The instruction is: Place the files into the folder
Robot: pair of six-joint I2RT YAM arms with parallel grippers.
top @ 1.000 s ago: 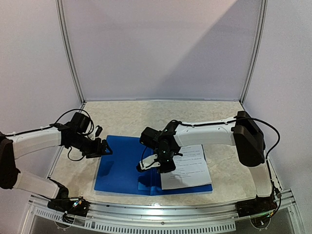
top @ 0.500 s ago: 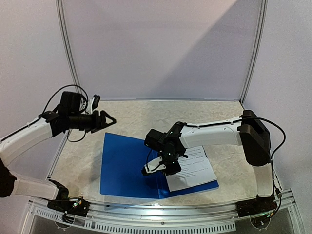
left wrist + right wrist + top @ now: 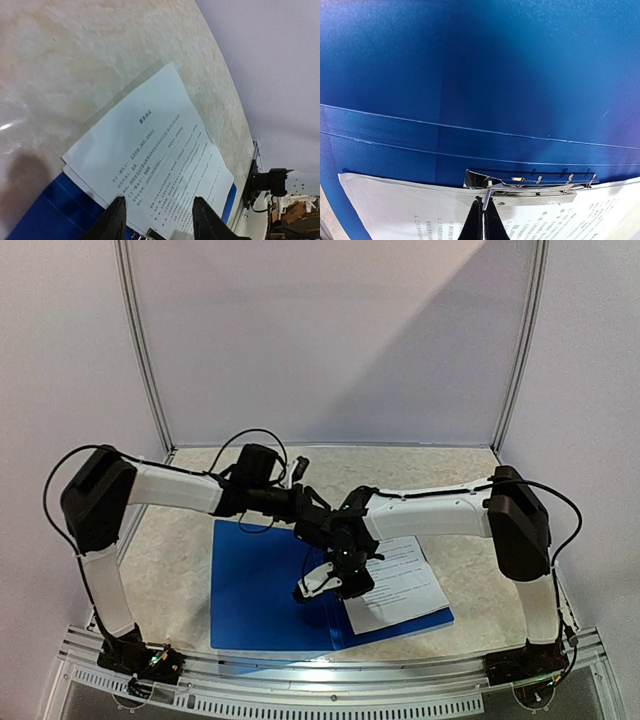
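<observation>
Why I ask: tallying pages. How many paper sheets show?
2: a top sheet on the right of the open folder, a second sheet peeking out beneath; more may hide underneath.

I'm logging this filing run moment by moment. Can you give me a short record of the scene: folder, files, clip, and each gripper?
folder: blue, lying open on the table
files: white printed sheets on the folder's right half, skewed, far corner past its edge
metal clip: at the spine, along the sheets' inner edge
left gripper: open, above the files, holding nothing
right gripper: shut, tips at the clip's lever; cannot tell whether it pinches it
</observation>
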